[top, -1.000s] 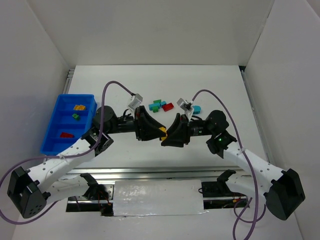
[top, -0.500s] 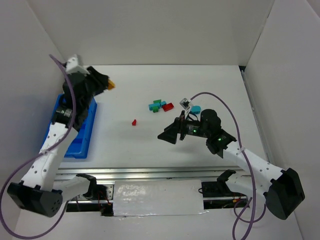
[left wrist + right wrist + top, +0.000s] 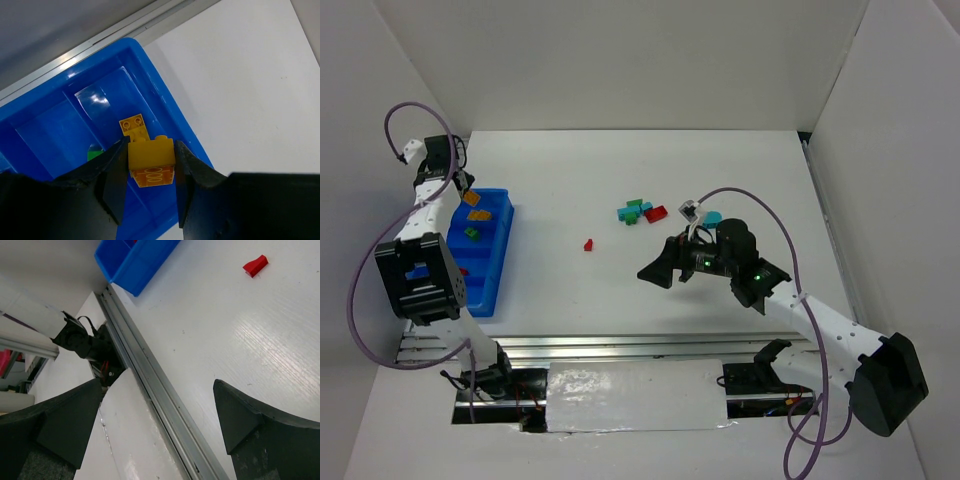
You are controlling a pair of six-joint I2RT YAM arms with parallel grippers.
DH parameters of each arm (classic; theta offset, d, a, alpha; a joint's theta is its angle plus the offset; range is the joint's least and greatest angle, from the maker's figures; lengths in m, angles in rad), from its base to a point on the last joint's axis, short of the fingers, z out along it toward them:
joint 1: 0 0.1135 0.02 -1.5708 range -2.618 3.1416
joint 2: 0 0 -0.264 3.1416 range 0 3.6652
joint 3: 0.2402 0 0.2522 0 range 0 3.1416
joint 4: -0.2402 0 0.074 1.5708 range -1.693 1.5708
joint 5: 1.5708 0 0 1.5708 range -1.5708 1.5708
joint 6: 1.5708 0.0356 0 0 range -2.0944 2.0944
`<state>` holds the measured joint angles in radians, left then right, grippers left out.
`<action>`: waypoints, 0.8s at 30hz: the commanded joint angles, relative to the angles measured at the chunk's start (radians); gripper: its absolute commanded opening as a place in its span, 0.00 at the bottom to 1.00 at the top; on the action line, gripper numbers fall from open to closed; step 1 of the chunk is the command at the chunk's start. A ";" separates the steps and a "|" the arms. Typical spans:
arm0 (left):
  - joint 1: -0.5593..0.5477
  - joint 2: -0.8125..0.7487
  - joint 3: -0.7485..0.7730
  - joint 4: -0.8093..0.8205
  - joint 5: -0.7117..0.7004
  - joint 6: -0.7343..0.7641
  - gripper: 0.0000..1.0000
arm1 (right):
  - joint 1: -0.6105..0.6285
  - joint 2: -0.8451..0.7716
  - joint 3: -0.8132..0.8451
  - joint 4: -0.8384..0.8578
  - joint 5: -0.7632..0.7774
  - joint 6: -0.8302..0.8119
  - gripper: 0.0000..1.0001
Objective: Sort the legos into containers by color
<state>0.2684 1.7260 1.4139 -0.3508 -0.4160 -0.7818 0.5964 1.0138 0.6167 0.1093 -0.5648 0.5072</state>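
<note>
Mostly masked in the top view by the left arm's own upper link: the near half of the blue tray [image 3: 498, 235], with just a red sliver [image 3: 461, 270] peeking out of 1 compartment there. Impossible from above to sort the orange-yellow specks at the tray's far end into gripped and lying. Cleared up from the left wrist: left gripper [image 3: 150, 152] clenched on a yellow brick [image 3: 152, 167], pads pressed to 2 opposite sides, poised above the far-end compartment close to its table-side wall. Directly beyond it, flat on that compartment's floor and partly overlapped, a 2nd yellow brick [image 3: 133, 124]. Half hidden behind 1 finger, a green brick [image 3: 94, 151], placed by the top view in the next compartment along. Left arm reared steeply up from its base, gripper tipped down toward the tray. Right arm stretched low and leftward across the table [image 3: 740, 160], right gripper [image 3: 658, 272] splayed wide, nothing between the fingers. From its wrist, 2 dark fingers [image 3: 65, 430] at the lower corners, an aluminium rail [image 3: 150, 385] running between them, and a tray corner cut off by the upper edge. Out on the bare surface between tray and right gripper, a lone red brick [image 3: 588, 243], touching nothing. Farther back, 2 green pieces [image 3: 635, 203], 2 teal pieces [image 3: 631, 215] and a red piece [image 3: 656, 212] bunched close, plus 1 more teal brick [image 3: 712, 217] just beyond the right arm's wrist, partly screened by it.
</note>
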 commanded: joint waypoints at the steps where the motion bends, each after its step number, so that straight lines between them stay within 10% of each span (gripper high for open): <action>1: 0.009 0.018 0.048 0.088 -0.038 0.006 0.14 | -0.006 0.000 0.028 0.001 -0.018 -0.030 1.00; 8: 0.023 0.078 0.037 0.092 -0.012 -0.023 0.47 | -0.007 0.029 0.067 -0.023 -0.009 -0.055 1.00; 14: 0.026 0.084 0.042 0.043 -0.040 -0.073 0.99 | -0.015 0.063 0.087 -0.045 0.025 -0.065 1.00; 19: -0.010 0.046 0.095 0.004 -0.030 -0.053 1.00 | -0.024 0.049 0.095 -0.082 0.101 -0.061 1.00; 24: -0.320 0.043 0.241 0.033 -0.032 0.264 0.99 | -0.027 -0.015 0.115 -0.200 0.356 0.033 1.00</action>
<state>0.1440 1.7985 1.5486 -0.3744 -0.4763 -0.7288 0.5770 1.0599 0.6811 -0.0235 -0.3847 0.4908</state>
